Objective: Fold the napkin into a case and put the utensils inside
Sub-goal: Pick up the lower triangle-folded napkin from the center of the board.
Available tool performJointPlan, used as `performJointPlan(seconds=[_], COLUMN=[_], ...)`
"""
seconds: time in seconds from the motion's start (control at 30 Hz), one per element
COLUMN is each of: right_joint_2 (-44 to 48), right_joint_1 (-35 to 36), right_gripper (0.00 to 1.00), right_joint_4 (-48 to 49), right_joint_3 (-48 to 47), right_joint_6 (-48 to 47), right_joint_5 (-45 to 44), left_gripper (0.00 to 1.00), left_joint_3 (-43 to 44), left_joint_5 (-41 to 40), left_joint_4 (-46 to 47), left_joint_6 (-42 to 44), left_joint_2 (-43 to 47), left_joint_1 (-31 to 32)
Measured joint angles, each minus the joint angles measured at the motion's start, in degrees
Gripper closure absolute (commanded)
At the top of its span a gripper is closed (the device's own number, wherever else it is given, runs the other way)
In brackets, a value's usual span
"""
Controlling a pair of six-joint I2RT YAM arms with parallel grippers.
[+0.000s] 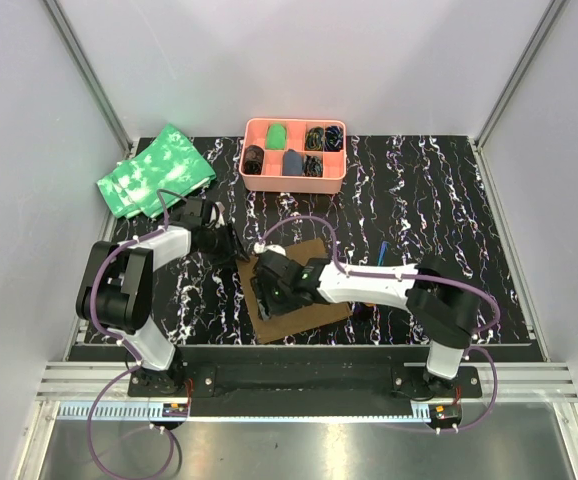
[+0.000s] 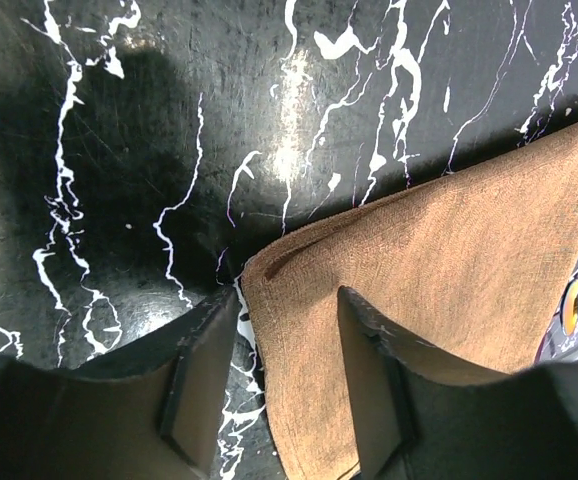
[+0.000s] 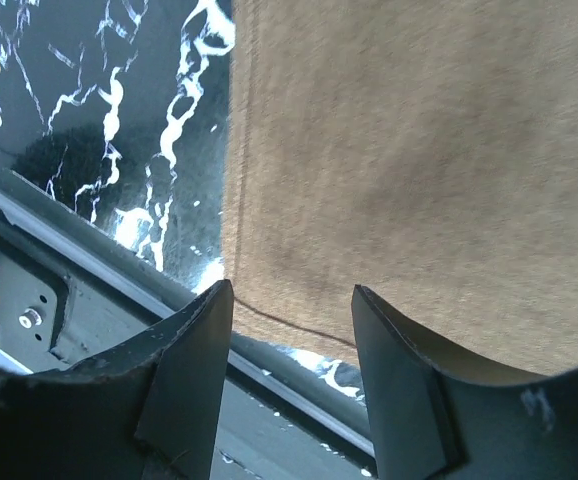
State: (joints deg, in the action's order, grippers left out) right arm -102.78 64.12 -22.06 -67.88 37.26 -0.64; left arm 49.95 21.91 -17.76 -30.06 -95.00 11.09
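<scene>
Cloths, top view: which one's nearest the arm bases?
The plain brown napkin, flat by the near edge. The green white-mottled cloths sit heaped at the far left, well back.

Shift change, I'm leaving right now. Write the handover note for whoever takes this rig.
Left gripper: open, jaws straddling the far left corner of the napkin, nothing clamped.
Right gripper: open, jaws straddling the napkin's near left corner.
Napkin: lies flat and unfolded in front of the arms.
Utensils: one blue stem shows to the right of the napkin; the rest cannot be made out past the right arm.
Done: no fold yet.
Left: pinch both corners, fold the napkin into a case, slide the utensils in.
</scene>
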Motion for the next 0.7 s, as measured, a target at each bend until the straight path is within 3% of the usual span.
performJointPlan(seconds=[0.4, 0.7], right_joint_2=[-7.9, -12.0], right_joint_1=[8.9, 10.5], right_gripper=[0.40, 0.44], right_joint_4=[-7.4, -12.7], right_joint_3=[-8.3, -13.0], right_joint_6=[2.8, 2.6], right_joint_5=[-4.1, -7.4], left_gripper=[0.67, 0.78], left_joint_3=[-1.4, -1.4], left_joint_5=[0.9, 0.8], left_joint_4=[2.2, 2.3], left_joint_6=[-1.6, -2.0], left_joint_2=[-0.2, -0.5], left_joint_1=[0.1, 0.2])
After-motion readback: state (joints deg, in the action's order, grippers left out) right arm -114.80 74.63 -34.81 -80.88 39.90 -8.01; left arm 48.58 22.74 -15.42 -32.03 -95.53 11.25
